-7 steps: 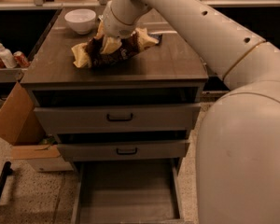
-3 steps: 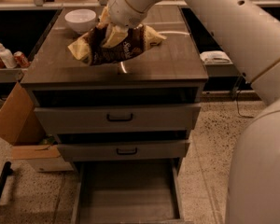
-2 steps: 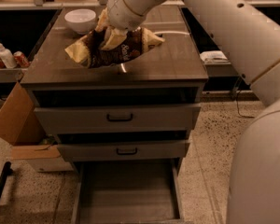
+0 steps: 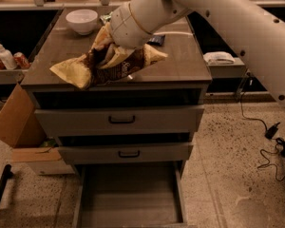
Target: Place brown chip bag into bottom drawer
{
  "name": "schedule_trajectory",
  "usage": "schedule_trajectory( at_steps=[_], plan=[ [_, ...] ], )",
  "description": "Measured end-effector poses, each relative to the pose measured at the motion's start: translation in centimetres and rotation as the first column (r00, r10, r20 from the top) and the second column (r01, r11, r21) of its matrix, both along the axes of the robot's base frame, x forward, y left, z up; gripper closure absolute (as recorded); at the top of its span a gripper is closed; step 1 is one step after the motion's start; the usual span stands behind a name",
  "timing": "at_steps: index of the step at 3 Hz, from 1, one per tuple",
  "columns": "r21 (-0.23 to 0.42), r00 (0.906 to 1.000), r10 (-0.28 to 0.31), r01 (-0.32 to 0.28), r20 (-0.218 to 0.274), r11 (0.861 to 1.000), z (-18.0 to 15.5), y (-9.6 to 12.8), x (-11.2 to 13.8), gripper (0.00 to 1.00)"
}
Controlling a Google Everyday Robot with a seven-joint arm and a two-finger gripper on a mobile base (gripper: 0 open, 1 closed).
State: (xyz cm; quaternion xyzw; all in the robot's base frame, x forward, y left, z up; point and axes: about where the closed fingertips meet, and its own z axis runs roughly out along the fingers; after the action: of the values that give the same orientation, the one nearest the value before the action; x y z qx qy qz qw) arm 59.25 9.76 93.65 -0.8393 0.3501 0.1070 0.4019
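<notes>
The brown chip bag (image 4: 107,65), dark brown with pale yellow ends, hangs in the air above the cabinet top near its front edge, slanting down to the left. My gripper (image 4: 109,51) is shut on the bag's middle from above, its fingers wrapped in the crinkled foil. The bottom drawer (image 4: 129,194) is pulled open below, a wide shallow tray with a bare grey floor. The bag is well above it, higher than the cabinet top.
A white bowl (image 4: 82,21) and a small dark packet (image 4: 156,40) lie on the cabinet top (image 4: 180,61). Two upper drawers with dark handles (image 4: 121,120) are closed. A cardboard box (image 4: 14,122) stands at the left; cables (image 4: 270,127) lie on the floor at right.
My gripper has lifted the chip bag off the cabinet top and carried it forward and left, towards the front edge. The gripper has moved upward and towards the camera.
</notes>
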Motion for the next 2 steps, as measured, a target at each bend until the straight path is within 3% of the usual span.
schedule_trajectory(
  at_steps=[1, 2],
  plan=[
    [0.0, 1.0, 0.001, -0.001, 0.0, 1.0, 0.0, 0.0, 0.0, 1.0],
    [0.023, 0.9985, 0.055, -0.055, 0.004, 0.998, -1.0, 1.0, -1.1, 1.0]
  ],
)
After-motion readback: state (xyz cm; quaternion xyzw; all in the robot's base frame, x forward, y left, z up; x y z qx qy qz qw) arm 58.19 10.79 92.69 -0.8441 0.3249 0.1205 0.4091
